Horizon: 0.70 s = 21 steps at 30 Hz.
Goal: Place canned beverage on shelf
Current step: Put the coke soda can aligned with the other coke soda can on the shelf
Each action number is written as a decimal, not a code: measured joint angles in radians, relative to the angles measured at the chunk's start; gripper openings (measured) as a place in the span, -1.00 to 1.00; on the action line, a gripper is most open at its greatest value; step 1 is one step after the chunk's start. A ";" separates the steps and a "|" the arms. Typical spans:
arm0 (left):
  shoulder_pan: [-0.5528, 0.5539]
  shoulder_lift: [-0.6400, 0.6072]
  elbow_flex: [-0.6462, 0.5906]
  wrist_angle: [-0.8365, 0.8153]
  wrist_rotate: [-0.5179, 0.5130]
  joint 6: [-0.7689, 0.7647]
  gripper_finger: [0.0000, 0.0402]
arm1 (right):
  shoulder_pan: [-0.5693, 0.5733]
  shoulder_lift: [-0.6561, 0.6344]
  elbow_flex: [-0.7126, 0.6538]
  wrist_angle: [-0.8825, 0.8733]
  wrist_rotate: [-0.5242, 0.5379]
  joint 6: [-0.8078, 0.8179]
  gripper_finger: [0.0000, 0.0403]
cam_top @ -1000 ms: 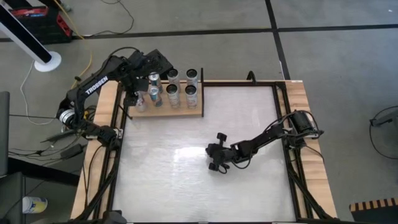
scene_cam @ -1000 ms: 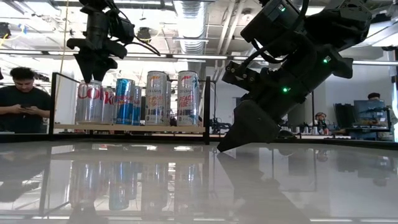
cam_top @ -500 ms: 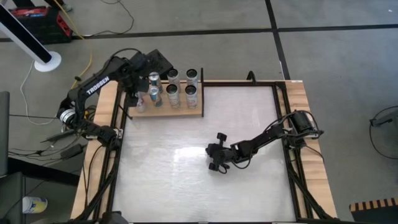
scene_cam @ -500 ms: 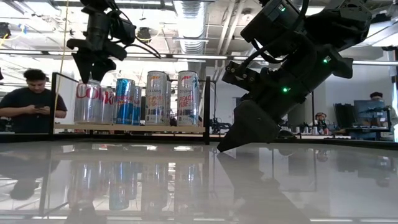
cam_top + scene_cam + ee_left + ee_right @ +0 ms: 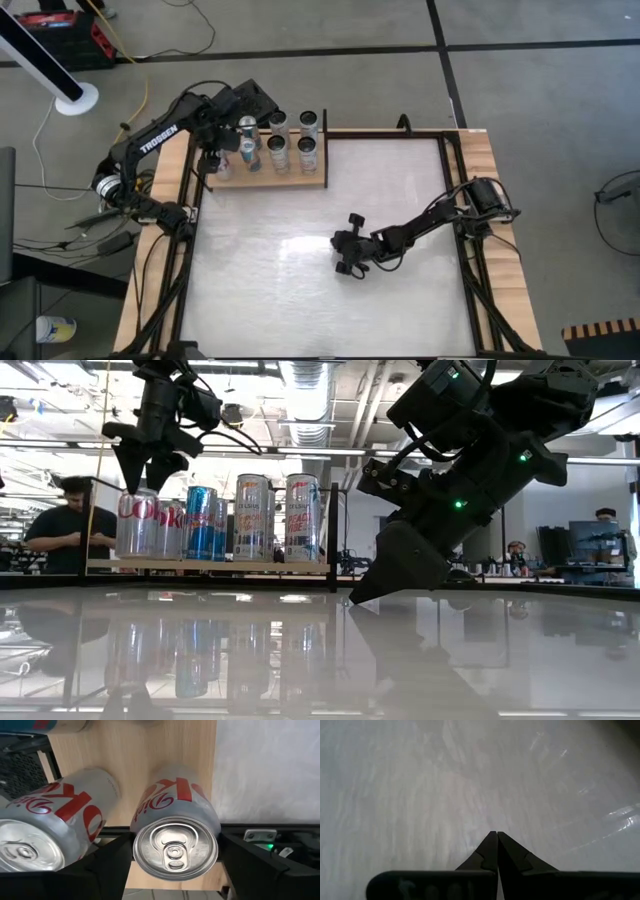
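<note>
Tool of the left arm point(image 5: 141, 463) spread wide just above a Diet Coke can point(image 5: 176, 834) on the shelf point(image 5: 290, 181).
Left wrist view shows the two dark fingers point(image 5: 107, 865) close on either side of the can's top, with no clear gap at each side, and the can stands on the pale wood at the shelf's left end, near its front edge. A second Diet Coke can point(image 5: 47, 832) stands just beside it, and more upright cans point(image 5: 252, 517) fill the shelf in rows toward the right. The shelf lies at the far left corner of the white bench point(image 5: 300, 290). The right tool point(image 5: 347, 256) rests pinched tight, tips together, low over the bench's middle, well apart from the shelf. A person point(image 5: 62, 525) stands in the room beyond.
</note>
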 joint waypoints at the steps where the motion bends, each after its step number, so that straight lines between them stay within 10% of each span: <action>1: 0.000 0.000 0.000 0.000 -0.003 0.015 0.35 | 0.000 0.000 0.000 0.000 0.000 0.000 -0.87; 21: 0.000 -0.001 0.001 0.002 -0.005 0.013 0.35 | 0.000 0.000 0.000 0.000 0.000 -0.003 -0.87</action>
